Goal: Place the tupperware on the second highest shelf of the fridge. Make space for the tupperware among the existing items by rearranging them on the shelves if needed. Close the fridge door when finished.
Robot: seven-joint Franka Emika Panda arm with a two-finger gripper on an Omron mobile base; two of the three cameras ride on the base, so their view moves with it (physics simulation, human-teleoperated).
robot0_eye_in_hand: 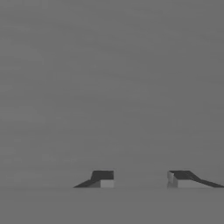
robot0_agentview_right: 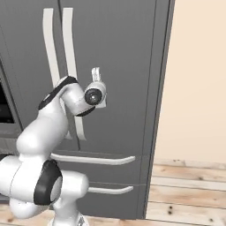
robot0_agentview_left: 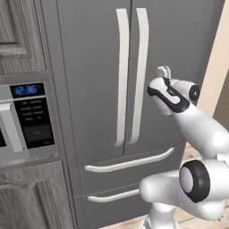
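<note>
fridge [robot0_agentview_left: 94, 80] doors shut, gripper [robot0_eye_in_hand: 141, 178] empty against its steel

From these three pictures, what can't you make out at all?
- Inside of the fridge: both doors shut in both base views, hiding shelves and food.
- Gripper in the hand view: tips apart with nothing between; flat grey ahead, too close to tell what part.
- Oven: cut off by the left base view's left edge.

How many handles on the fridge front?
4: two tall handles, left and right, on the upper doors; two curved ones across the drawers, upper and lower.
</note>
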